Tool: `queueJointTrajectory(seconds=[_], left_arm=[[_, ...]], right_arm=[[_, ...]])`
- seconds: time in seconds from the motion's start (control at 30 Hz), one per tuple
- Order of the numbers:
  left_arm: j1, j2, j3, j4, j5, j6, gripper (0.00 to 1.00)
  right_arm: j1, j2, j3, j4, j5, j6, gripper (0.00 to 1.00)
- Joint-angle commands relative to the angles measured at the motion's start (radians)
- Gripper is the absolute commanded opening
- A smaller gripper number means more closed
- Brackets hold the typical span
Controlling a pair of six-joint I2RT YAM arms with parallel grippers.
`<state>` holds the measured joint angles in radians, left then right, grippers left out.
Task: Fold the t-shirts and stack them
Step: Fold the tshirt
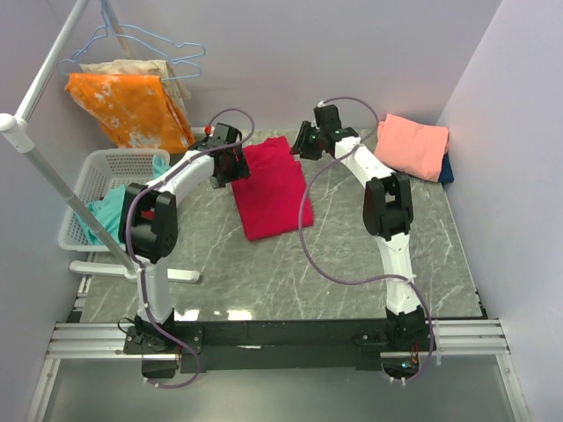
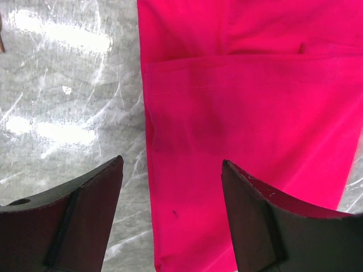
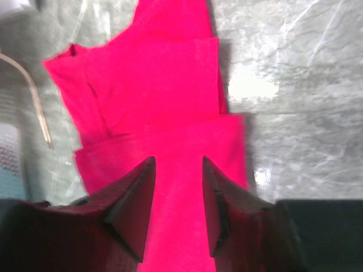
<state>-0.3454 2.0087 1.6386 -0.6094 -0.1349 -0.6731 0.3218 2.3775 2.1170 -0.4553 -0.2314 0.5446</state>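
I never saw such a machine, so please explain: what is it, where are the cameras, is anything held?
Two robot arms stand at a marble table. One picture looks down from above; two come from wrist cameras. A folded red t-shirt lies in the middle, a pink t-shirt on a dark blue one far right, a basket left. The left gripper and right gripper hang open over the red t-shirt; nothing is held.

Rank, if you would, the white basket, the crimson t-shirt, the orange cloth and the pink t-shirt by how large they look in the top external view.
1. white basket
2. crimson t-shirt and orange cloth: about alike, not ranked
3. pink t-shirt, smallest
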Motion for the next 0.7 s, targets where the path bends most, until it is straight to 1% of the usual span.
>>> queueJointTrajectory(seconds=[0.0,0.03,0.07,0.2,0.3,0.37,0.5,0.53,0.6,0.63,0.67], left_arm=[[0.003,-0.010,0.044,-0.007,0.008,0.012,0.76],[0.002,-0.014,0.041,-0.007,0.008,0.012,0.76],[0.002,-0.019,0.033,-0.004,0.009,0.012,0.76],[0.002,-0.042,0.012,-0.004,0.020,0.010,0.76],[-0.003,-0.065,-0.019,-0.001,0.043,0.007,0.75],[-0.012,-0.080,-0.052,0.003,0.047,0.004,0.75],[-0.049,-0.158,-0.147,0.034,0.058,-0.035,0.75],[-0.053,-0.175,-0.198,0.045,0.069,-0.046,0.75],[-0.072,-0.235,-0.256,0.082,0.089,-0.091,0.75],[-0.079,-0.258,-0.317,0.097,0.089,-0.109,0.75],[-0.089,-0.281,-0.348,0.126,0.089,-0.126,0.75]], right_arm=[[-0.007,-0.030,0.000,0.014,0.006,-0.025,0.51],[-0.007,-0.040,-0.002,0.009,0.010,-0.038,0.54],[-0.007,-0.043,0.003,-0.012,0.020,-0.044,0.55],[-0.009,-0.064,-0.002,-0.065,0.040,-0.072,0.54],[-0.009,-0.119,-0.077,-0.086,0.061,-0.093,0.54],[-0.009,-0.152,-0.153,-0.098,0.078,-0.109,0.52],[-0.007,-0.279,-0.316,-0.098,0.101,-0.107,0.50],[-0.009,-0.302,-0.372,-0.102,0.110,-0.098,0.50],[-0.009,-0.369,-0.429,-0.098,0.109,-0.072,0.50],[-0.007,-0.395,-0.493,-0.092,0.107,-0.061,0.49],[-0.007,-0.423,-0.534,-0.057,0.095,-0.052,0.49]])
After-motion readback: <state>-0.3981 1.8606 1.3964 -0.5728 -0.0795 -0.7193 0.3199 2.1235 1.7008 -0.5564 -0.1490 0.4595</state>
